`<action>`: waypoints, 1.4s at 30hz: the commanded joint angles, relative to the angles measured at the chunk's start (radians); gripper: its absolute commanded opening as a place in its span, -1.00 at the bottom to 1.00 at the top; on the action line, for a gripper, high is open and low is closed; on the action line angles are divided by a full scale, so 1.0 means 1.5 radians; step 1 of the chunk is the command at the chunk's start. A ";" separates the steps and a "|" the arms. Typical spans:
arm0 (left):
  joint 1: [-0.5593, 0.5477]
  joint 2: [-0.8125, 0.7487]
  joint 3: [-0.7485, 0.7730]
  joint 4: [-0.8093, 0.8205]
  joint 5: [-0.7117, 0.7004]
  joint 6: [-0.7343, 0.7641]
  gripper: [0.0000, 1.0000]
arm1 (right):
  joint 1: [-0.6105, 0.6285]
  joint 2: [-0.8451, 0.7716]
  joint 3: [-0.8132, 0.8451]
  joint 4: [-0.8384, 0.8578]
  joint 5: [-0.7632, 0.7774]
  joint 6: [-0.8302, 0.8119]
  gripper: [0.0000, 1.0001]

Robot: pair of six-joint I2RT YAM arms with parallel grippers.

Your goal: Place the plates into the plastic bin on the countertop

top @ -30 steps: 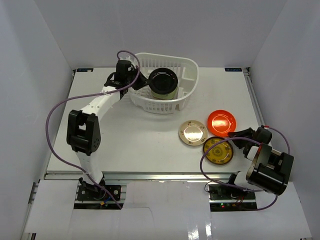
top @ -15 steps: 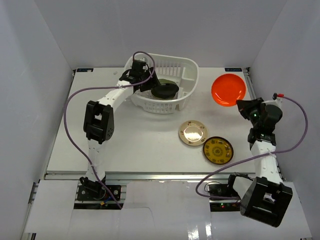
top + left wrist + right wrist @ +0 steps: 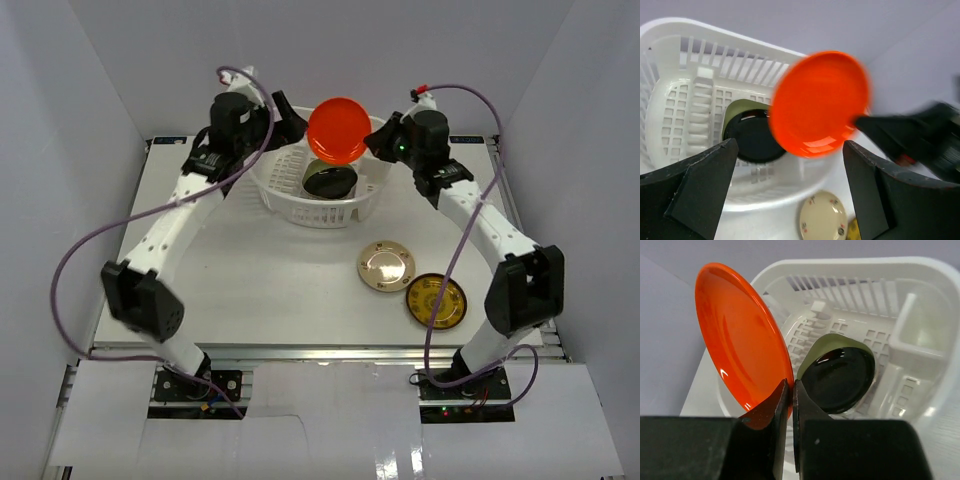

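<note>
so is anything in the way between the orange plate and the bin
Nothing visible blocks it. The right fingers hold the orange plate by its rim above the plastic bin. A dark plate already lies inside, taking the middle; the open left fingers hang apart.

You get nothing legible in any view. A small blue strip [image 3: 466, 139] on the far edge of the countertop [image 3: 270, 270] is too small for you to read. The yellow plate [image 3: 436, 300] bears a dark round pattern and the cream plate [image 3: 386, 266] a few small marks in the left wrist view; neither reads as letters or numbers
</note>
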 commanded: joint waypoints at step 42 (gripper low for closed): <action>-0.337 0.045 -0.566 0.395 -0.084 -0.287 0.46 | -0.023 -0.702 -0.638 -0.262 0.216 0.029 -0.14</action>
